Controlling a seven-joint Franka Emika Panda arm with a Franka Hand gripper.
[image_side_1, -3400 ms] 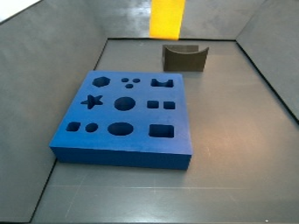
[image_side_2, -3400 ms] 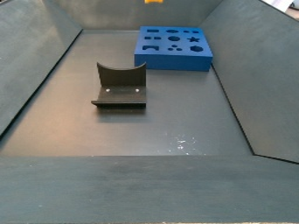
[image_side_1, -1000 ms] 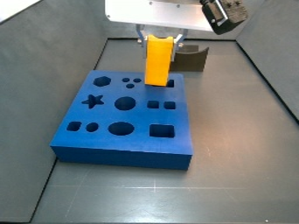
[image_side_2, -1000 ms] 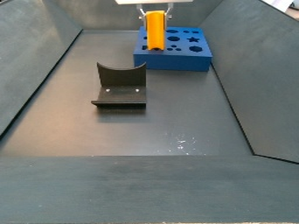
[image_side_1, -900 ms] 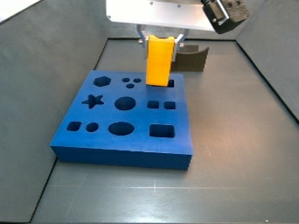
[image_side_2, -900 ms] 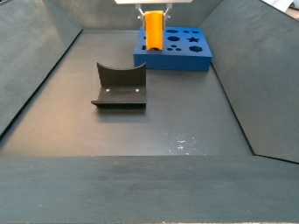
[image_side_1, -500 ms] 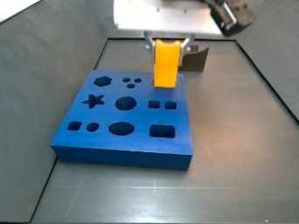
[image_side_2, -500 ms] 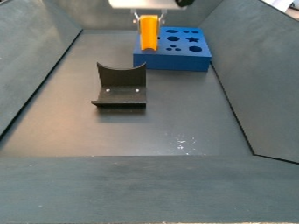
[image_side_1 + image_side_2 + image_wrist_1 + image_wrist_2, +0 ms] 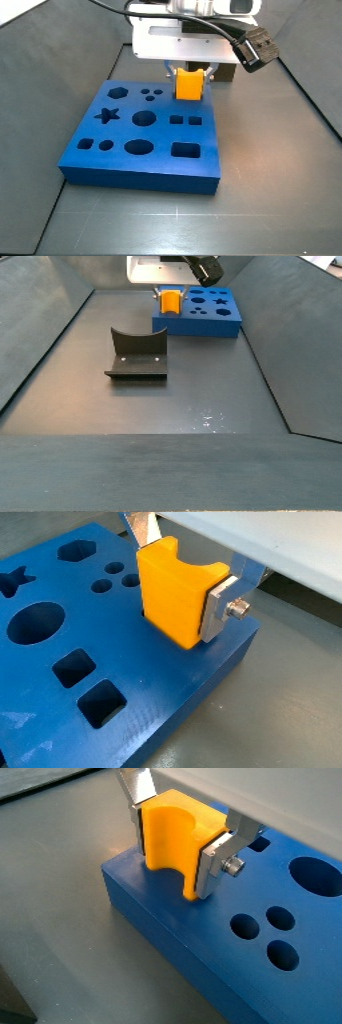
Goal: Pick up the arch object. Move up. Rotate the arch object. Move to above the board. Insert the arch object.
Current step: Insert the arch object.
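Orange-yellow arch object (image 9: 181,600), clamped in the claw (image 9: 183,574), stands upright with its lower end sunk in the blue board (image 9: 127,150) near the rear edge. Board and dark fixture (image 9: 136,354) rest on a grey floor (image 9: 187,396) between sloping grey walls (image 9: 38,331).

Arch object (image 9: 175,599), bright orange-yellow, is held upright between the gripper (image 9: 181,574) plates, its lower end sunk into the board (image 9: 80,712) near one edge. The blue board is laid flat, many cut-outs visible.

Orange-yellow arch object (image 9: 177,597), blue board (image 9: 80,702)
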